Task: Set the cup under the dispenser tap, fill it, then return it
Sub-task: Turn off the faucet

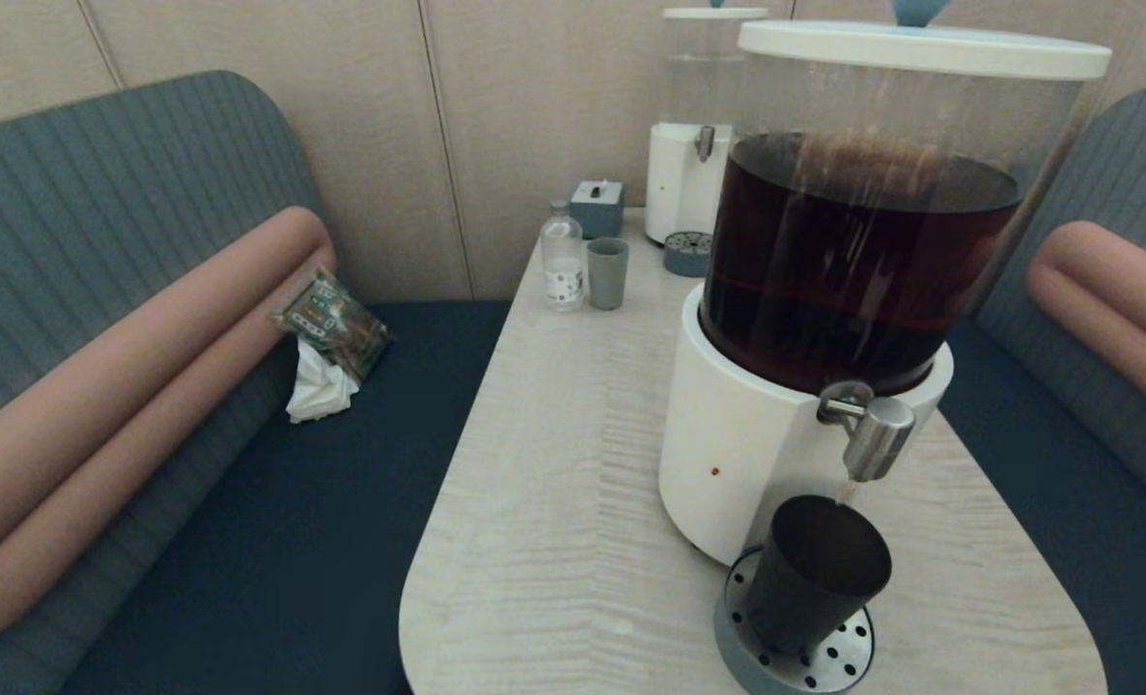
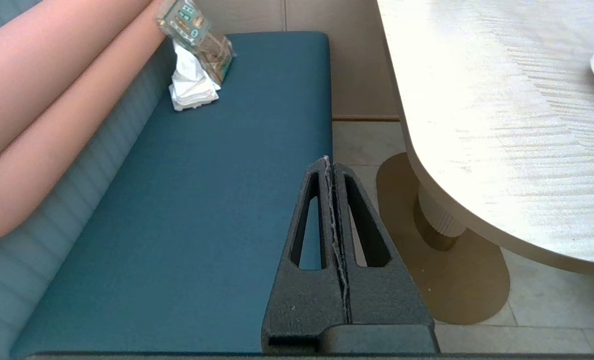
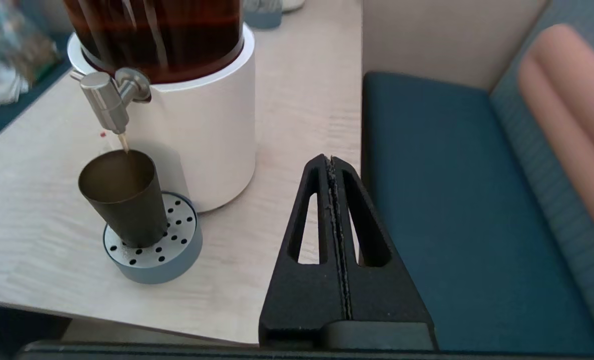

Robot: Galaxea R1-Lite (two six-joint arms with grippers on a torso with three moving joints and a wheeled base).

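Black and opaque, the cup (image 1: 817, 571) stands upright on a round grey drip tray (image 1: 793, 660) with a perforated steel top, at the lower right of the head view, on a pale wood-grain table (image 1: 553, 541). It sits directly beneath the dispenser tap (image 1: 872, 430), a short brushed-steel spout projecting from the white base of a large clear-tank dispenser (image 1: 862, 251) holding dark brown liquid. A thin stream runs from the spout into the cup's mouth, so the cup appears placed there to catch it, with the tray under it for drips; filling looks under way, and returning the cup is not yet done. Neither arm shows in the head view. In the right wrist view, the right gripper (image 3: 331, 161) hangs off the table's edge, near a dark blue bench seat, well apart from the cup at that picture's left; its two black fingers are pressed together with nothing between them. In the left wrist view, the left gripper (image 2: 328, 161) is parked between the other bench seat and the table's pedestal foot, its fingers likewise closed on nothing. Toward the upper middle of the head view stand a smaller grey-green cup (image 1: 607, 273), a small clear bottle (image 1: 563, 259) and a smaller clear-liquid dispenser (image 1: 700, 145).
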